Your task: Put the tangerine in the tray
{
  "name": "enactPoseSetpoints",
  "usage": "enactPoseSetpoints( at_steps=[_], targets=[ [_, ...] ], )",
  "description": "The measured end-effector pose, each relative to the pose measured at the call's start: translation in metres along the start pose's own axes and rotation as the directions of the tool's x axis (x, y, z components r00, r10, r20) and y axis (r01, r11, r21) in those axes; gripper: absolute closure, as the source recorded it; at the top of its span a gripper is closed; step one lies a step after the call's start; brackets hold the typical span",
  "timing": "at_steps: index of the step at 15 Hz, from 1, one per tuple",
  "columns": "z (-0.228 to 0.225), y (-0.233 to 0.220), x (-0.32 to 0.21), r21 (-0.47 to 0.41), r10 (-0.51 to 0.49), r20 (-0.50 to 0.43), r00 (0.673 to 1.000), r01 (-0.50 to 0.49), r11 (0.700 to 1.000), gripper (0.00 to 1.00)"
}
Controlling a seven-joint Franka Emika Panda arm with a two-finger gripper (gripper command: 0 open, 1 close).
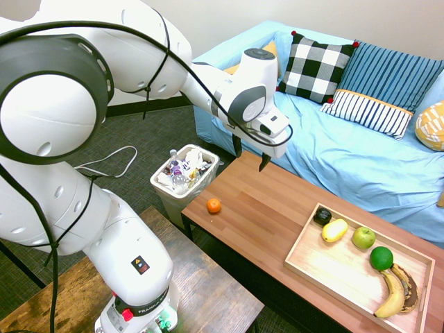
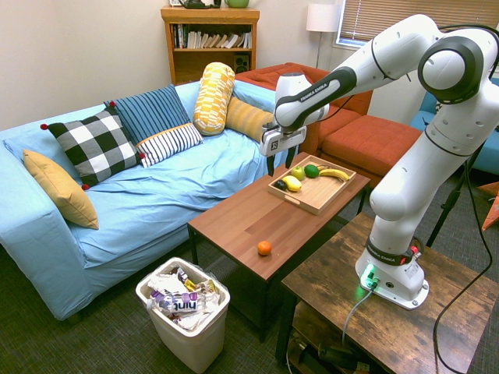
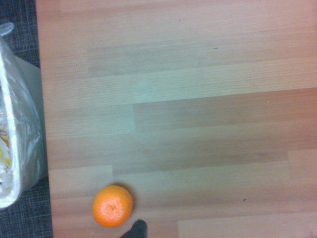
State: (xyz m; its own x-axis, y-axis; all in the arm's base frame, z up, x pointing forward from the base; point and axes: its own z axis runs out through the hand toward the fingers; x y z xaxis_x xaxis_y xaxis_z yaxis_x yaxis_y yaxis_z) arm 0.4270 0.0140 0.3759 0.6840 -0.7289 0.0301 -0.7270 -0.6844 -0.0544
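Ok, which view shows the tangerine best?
The wrist view: the tangerine appears largest there, whole and unobstructed, its skin texture visible. The first exterior view shows it small, near the table's end by the white trash bin. The second exterior view also shows it small but whole, apart from the tray.

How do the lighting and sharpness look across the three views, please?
Wrist view: soft focus, a pale greenish sheen mid-table, a faint shadow beside the tangerine. First exterior view: bright highlights on the white arm, tray fairly sharp. Second exterior view: evenly lit, a green glow at the arm's base, darker floor.
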Motion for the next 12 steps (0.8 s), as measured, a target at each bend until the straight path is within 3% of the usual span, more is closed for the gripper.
enactPoseSetpoints(
  at_steps=[5, 12],
  targets=[
    [0.018, -0.008, -0.004, -0.014, -0.013, 0.022, 1.0, 0.013, 1.0, 0.0],
    [0.121, -0.049, -0.049, -0.036, -0.006, 0.095, 0.995, 0.01, 0.999, 0.0]
  ],
)
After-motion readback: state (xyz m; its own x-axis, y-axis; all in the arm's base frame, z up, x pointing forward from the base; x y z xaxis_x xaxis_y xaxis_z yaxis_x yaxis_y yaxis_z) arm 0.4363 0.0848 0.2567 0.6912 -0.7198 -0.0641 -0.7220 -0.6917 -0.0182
